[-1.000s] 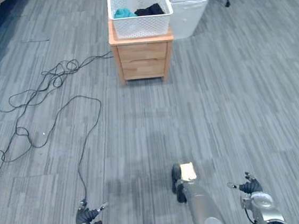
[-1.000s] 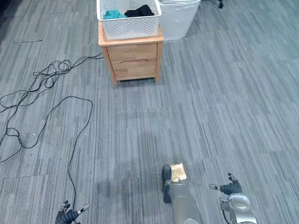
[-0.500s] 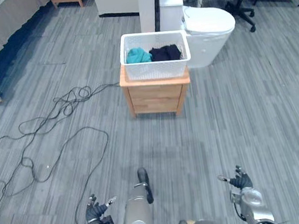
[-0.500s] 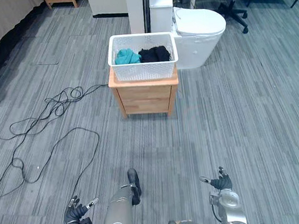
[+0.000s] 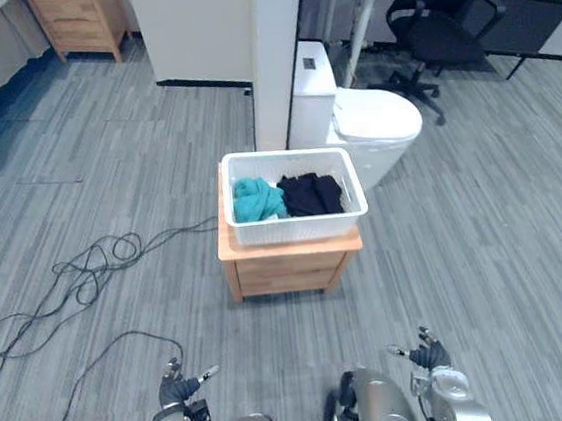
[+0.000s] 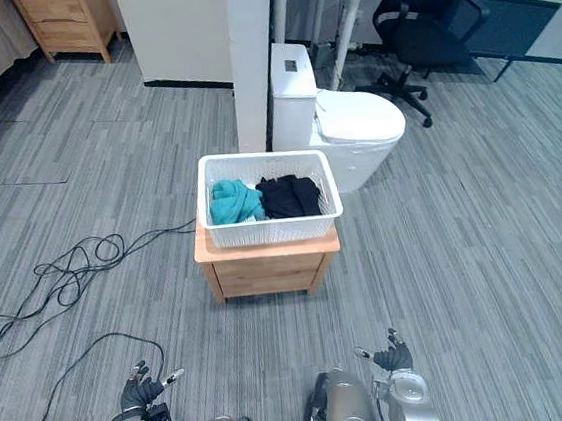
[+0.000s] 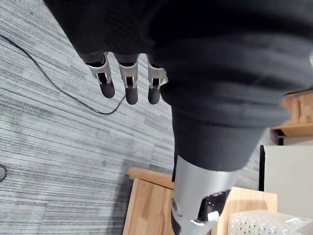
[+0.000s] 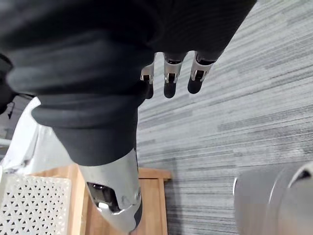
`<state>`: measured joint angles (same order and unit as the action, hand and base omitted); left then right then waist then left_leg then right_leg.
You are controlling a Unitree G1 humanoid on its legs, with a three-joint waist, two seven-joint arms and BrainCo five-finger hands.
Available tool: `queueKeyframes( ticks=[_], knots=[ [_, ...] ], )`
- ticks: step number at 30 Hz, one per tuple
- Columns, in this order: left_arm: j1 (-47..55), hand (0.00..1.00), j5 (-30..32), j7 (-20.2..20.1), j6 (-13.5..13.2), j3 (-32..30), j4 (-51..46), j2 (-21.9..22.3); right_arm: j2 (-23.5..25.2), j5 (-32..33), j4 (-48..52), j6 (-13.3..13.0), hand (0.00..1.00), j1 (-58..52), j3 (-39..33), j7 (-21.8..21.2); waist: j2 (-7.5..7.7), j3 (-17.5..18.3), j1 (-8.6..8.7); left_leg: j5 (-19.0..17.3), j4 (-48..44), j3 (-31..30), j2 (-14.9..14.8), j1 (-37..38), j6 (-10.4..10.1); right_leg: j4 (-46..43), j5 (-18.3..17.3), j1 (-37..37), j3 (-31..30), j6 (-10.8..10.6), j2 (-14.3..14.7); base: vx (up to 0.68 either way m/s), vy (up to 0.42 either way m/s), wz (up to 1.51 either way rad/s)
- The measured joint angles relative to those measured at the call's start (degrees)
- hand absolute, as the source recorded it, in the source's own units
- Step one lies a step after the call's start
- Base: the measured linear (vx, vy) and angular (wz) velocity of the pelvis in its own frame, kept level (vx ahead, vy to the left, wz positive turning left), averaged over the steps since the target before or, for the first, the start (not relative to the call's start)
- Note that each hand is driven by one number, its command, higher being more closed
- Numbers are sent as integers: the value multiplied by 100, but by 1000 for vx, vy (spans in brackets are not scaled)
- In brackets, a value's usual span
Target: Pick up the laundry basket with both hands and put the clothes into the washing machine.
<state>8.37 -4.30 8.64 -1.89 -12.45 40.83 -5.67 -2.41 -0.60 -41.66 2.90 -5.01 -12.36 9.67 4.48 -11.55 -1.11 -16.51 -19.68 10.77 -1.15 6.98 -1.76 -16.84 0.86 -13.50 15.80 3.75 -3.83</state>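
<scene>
A white perforated laundry basket [image 5: 294, 195] stands on a small wooden nightstand [image 5: 289, 266] ahead of me, its corner also in the left wrist view [image 7: 264, 223]. Inside lie a teal garment [image 5: 256, 199] and a black garment [image 5: 312, 194]. Behind it sits a white toilet [image 5: 361, 130] with a rounded lid. My left hand [image 5: 178, 393] hangs low at the bottom left, fingers [image 7: 127, 85] straight and empty. My right hand [image 5: 427, 359] hangs low at the bottom right, fingers [image 8: 168, 82] relaxed and holding nothing. Both hands are well short of the basket.
A white pillar [image 5: 275, 50] rises behind the basket. A black office chair [image 5: 438, 21] stands at the back right, another wooden nightstand [image 5: 80, 22] at the back left. Black cables [image 5: 78, 292] trail over the grey floor on the left.
The camera has advanced and tilted up: basket, nightstand and toilet now sit lower and closer in view. Both hands stay low and open.
</scene>
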Motion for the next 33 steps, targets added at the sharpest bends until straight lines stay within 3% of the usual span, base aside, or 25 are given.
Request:
queueKeyframes(
  ticks=[2, 3, 4, 5, 7, 9, 10, 11, 13, 19, 29, 33],
  knots=[
    [3, 0, 41, -29, 4, -129, -50, 197, 14, 2, 192, -17, 0, -19, -1, -1, -171, -81, 38, -8, -1590, 27, -392, -590, -333, 40, -322, 242, 142, 8, 120, 362, -70, 22],
    [32, 0, 41, -50, 3, -172, -108, 302, 21, 4, 287, -15, 0, -56, 32, 3, -303, -100, -36, 232, -2905, 66, -827, -1137, -669, 102, -440, 472, 132, 85, 343, 367, -40, -25],
    [115, 0, 42, -99, 18, -166, -108, 307, 70, 8, 337, -14, 0, -53, 106, 8, -307, -112, -144, 127, -3590, 67, -1172, -1409, -571, 78, -574, 684, 69, 172, 489, 366, -27, -43],
    [148, 0, 42, -101, 23, -160, -110, 303, 121, 10, 415, -15, 0, -64, 120, 11, -253, -111, -193, 61, -3689, 62, -1260, -1517, -464, 67, -634, 757, 21, 188, 503, 350, -32, -53],
    [167, 0, 41, -101, 41, -113, -151, 337, 198, 22, 701, -28, 0, -51, 117, 18, -62, -65, -308, -140, -2965, 12, -1274, -1863, -241, 118, -700, 833, -231, 141, 439, 318, -15, -52],
    [147, 0, 34, -95, 40, -114, -228, 346, 195, 27, 847, -32, 0, 10, 75, 27, -104, -78, -280, -124, -1683, -185, -1196, -1915, -248, 100, -744, 825, -335, 34, 389, 206, 96, -37],
    [95, 0, 24, -86, 39, -112, -228, 377, 181, 29, 923, -31, 0, -11, -42, 46, -222, -49, -272, 243, -646, -350, -1134, -1804, -347, 64, -779, 827, -365, -85, 415, 208, 176, -29],
    [55, 0, 20, -84, 41, -112, -218, 389, 200, 28, 925, -32, 0, -32, -110, 51, -233, -54, -282, 611, -492, -351, -1103, -1754, -276, 56, -828, 836, -429, -181, 409, 197, 210, -23],
    [0, 0, -14, -73, 35, -106, -292, 363, 257, 31, 1197, -13, 0, -213, -125, 70, -113, -20, -288, 661, -211, -166, -836, -1468, -231, 191, -835, 980, -527, -409, 146, 221, 223, -8],
    [75, 0, -293, 93, 0, -170, -1000, 311, 218, 31, 1878, -35, 0, -260, -116, 208, -118, 72, -289, 730, 320, 172, -624, -1191, -88, 666, -654, 1038, -840, -614, 21, 84, 89, -22],
    [-461, 0, -516, 603, -87, -33, -1075, 261, -247, 47, 1349, -26, 0, 613, 57, 536, -192, 94, -272, 1245, 1217, 165, -394, -1126, -42, 1335, -181, 929, -1079, -575, 92, 24, -8, -12],
    [-1360, 0, -524, 935, -87, 187, -850, 137, -374, 53, 871, -23, 0, 1772, 314, 722, -240, -341, -253, 1449, 1284, 157, -383, -1498, 14, 1355, 94, 474, -1209, -549, 104, -156, -11, -15]
  ],
)
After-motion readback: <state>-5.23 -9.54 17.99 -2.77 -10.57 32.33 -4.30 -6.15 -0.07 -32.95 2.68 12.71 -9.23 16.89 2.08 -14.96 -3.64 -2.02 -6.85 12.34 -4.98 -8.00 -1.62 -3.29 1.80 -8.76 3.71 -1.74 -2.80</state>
